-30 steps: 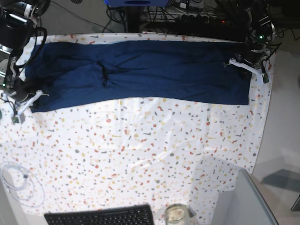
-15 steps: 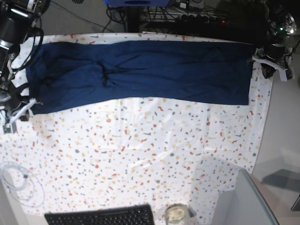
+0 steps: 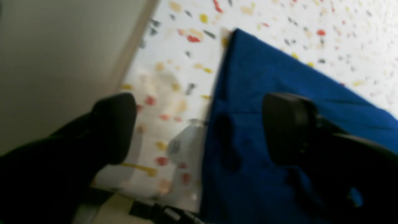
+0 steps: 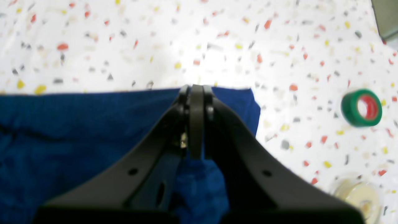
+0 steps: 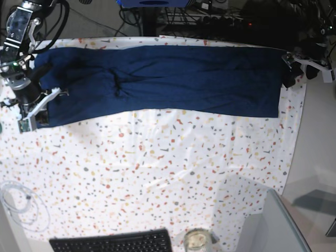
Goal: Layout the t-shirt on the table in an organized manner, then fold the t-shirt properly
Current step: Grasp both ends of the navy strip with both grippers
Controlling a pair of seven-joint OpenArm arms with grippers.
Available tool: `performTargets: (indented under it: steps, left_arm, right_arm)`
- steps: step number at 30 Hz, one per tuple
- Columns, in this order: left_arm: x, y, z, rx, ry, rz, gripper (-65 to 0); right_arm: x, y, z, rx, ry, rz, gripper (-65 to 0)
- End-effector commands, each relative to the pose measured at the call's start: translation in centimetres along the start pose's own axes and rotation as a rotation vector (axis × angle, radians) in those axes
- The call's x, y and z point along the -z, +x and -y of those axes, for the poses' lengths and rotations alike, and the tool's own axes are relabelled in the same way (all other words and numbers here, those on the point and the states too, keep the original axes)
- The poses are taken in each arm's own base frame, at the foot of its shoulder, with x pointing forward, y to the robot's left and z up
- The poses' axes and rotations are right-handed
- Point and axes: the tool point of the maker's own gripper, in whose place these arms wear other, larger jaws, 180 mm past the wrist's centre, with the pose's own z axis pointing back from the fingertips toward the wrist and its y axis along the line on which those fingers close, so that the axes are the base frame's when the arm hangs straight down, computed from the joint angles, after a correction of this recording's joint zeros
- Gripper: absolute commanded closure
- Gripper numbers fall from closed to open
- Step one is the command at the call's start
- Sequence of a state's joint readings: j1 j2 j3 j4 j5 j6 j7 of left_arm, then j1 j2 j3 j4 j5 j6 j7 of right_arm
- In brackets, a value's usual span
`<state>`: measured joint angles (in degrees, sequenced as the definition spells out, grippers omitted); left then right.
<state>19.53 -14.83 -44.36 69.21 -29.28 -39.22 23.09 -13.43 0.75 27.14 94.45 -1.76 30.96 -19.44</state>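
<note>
Laying the shirt out flat looks like the step in hand, with the real folding not yet begun. At the far left of the base view, right gripper point(image 5: 35, 108) pinched tight together, tips hovering well above the near corner of the t-shirt point(image 5: 157, 79). Hard to tell if any cloth is caught between the tips. Stretched long and mostly smooth across the far side of the table point(image 5: 157, 173), with a small bunch of wrinkles near the middle. At the far right, left gripper point(image 5: 303, 67) spread wide and holding nothing, one finger point(image 3: 287, 124) over the blue cloth and the other over the speckled cover, just at the shirt's end. Next, probably: coming down and closing on that end, then lifting both ends together and evenly to keep the fold straight.
</note>
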Motion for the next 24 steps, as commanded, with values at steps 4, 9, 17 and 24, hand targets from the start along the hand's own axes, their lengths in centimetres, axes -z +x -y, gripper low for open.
performTargets:
  steps: [4,9,17,24]
  left_arm:
    - [1.6,0.4,2.0,0.020,-0.074,-0.002,-64.3]
    - [3.8,-1.4,3.4,-0.026,-0.114,-0.052,-64.3]
    - [5.1,-5.0,4.6,-0.072,-0.145,-0.149,-36.2]
    - [6.5,-2.6,5.9,-0.050,-0.177,-0.105,0.0]
  right_arm:
    - [-0.1,1.2,-0.9,-0.016,0.023,0.045,0.0]
    - [-0.1,0.9,-1.0,-0.015,0.026,0.040,0.0]
    - [-0.3,0.6,-0.9,-0.014,0.023,0.033,0.0]
    - [-0.5,0.0,-1.1,-0.014,0.028,0.020,0.0]
